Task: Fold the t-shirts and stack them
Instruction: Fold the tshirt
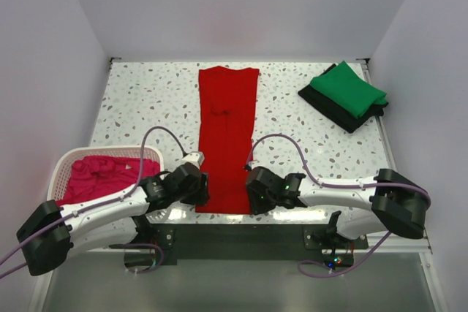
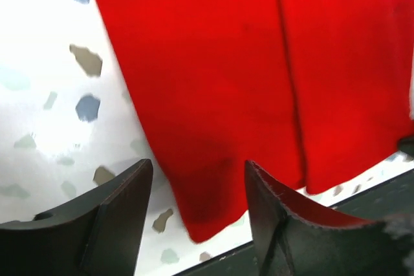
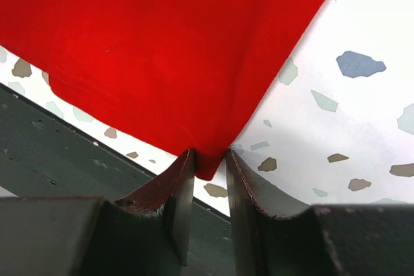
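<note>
The limp red t-shirt is best gripped at corners. Its 5 o'clock corner is between the right tool's part-open fingers; the left tool is spread apart at 7 o'clock.

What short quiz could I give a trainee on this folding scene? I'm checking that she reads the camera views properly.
1. True or false: the green t-shirt lies on top of the black t-shirt.
2. Where is the magenta-pink t-shirt? A) in the white basket B) on the green one C) hanging off the edge
3. Which gripper is open wider at a near corner of the red t-shirt?
Key: 1 true. 2 A. 3 the left gripper; the right gripper is part open around the other corner.
</note>
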### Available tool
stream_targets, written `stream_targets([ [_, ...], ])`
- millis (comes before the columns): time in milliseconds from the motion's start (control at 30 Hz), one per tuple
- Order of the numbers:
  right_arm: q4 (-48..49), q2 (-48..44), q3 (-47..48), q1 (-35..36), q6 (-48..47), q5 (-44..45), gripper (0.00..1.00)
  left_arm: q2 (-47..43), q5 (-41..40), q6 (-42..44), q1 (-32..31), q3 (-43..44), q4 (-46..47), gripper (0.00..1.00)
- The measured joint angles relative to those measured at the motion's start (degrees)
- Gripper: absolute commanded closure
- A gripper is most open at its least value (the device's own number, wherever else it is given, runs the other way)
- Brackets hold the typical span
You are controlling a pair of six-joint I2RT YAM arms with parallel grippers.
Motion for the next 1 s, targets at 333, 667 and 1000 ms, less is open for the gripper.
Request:
stream_targets([
  [333, -0.04, -1.81, -0.92, 0.00, -1.05, -0.04, 0.68, -3.26, -3.72, -8.98, -5.64, -1.07, -6.73, 0.53],
  [667, 0.57, -3.61, -2.95, 0.00, -0.96, -0.09, 0.69, -1.66, -5.01, -11.37, -6.73, -1.57, -5.66, 0.67],
  [1000, 1.31, -3.67, -3.28, 0.00, -0.96, -0.24, 0.73, -1.09, -5.16, -11.37, -7.13, -1.68, -4.42, 0.75],
])
